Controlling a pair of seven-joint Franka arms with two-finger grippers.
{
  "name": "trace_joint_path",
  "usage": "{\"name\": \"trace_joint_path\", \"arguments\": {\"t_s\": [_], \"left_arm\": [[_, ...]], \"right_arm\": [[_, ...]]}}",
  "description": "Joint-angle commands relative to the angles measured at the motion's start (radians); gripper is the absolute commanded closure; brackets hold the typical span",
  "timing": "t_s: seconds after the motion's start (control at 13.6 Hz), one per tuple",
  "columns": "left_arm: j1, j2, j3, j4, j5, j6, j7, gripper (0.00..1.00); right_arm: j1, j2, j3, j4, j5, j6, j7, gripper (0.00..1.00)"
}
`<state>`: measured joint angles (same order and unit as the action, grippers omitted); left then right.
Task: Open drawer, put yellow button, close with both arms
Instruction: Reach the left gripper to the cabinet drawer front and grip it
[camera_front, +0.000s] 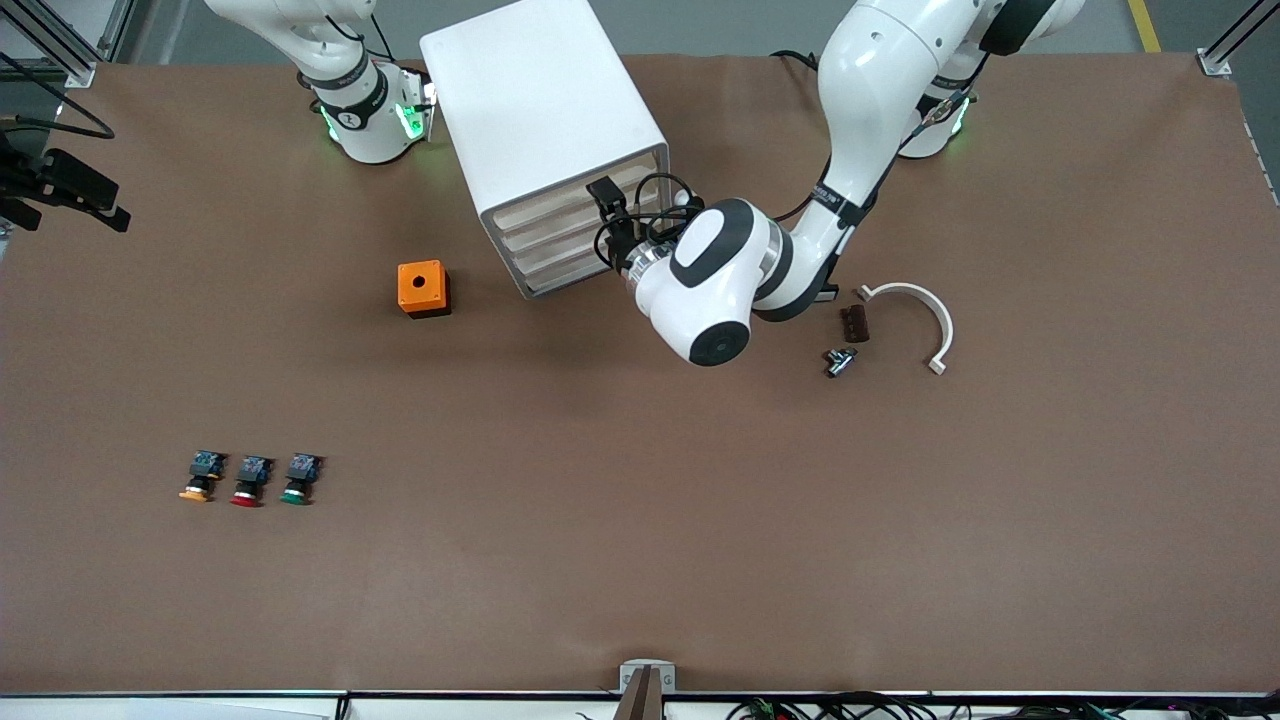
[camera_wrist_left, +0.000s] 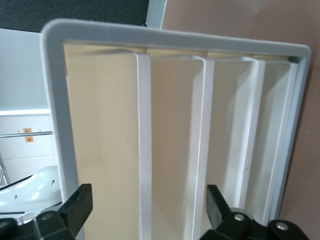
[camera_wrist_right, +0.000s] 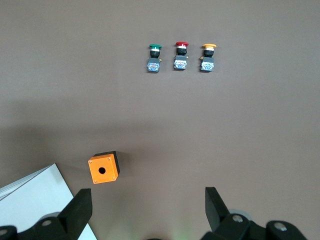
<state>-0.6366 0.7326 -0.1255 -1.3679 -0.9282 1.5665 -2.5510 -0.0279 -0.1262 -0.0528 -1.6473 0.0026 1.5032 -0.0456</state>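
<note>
The left arm bends down across the table, its left gripper spread open right at the front of the drawer, which is shut. The right gripper, also open, waits high above the table, with the yellow button well apart from it beside the red button.

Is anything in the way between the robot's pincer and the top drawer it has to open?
Nothing visible. The left pincer is open right at the front of the cabinet, facing the drawer, which is not pulled out yet.
</note>
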Motion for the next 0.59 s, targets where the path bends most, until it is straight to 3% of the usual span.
{"name": "trace_joint_path", "arguments": {"t_s": [0.0,0.51], "left_arm": [[-0.017,0.016,0.003,0.013,-0.021,0.015,-0.012,0.0],[-0.041,0.047,0.001,0.015,-0.034,0.021,-0.014,0.01]], "right_arm": [[0.003,-0.018,-0.004,-0.016,0.008,-0.008,0.006,0.0],[0.0,-0.016,-0.004,-0.016,0.008,-0.008,0.006,0.0]]}}
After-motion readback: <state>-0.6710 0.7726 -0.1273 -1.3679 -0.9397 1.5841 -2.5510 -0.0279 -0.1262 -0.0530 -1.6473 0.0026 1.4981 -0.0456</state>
